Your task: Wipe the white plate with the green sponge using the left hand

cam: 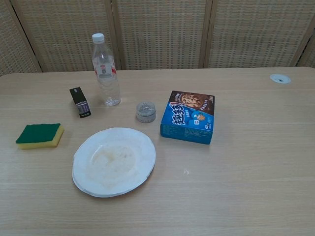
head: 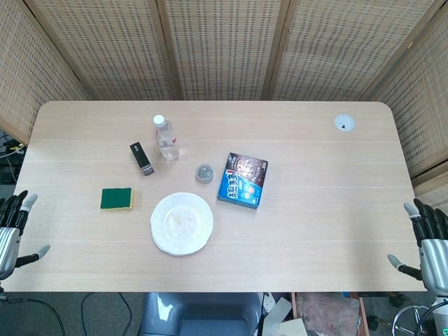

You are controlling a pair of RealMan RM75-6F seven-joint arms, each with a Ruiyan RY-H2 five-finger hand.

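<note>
The white plate (head: 182, 223) (cam: 114, 161) lies on the table's near middle-left, faintly smeared in its centre. The green sponge (head: 116, 199) (cam: 40, 135), green on top with a yellow underside, rests flat to the plate's left, a short gap away. My left hand (head: 14, 231) hangs off the table's left edge, fingers spread, holding nothing, well left of the sponge. My right hand (head: 427, 245) sits off the right edge, fingers apart and empty. Neither hand shows in the chest view.
Behind the plate stand a water bottle (head: 166, 138) (cam: 106, 70), a small black box (head: 141, 158) (cam: 80, 102), a small round tin (head: 204, 173) (cam: 145, 111) and a blue cookie box (head: 243, 180) (cam: 189, 117). A white cable grommet (head: 344, 123) sits far right.
</note>
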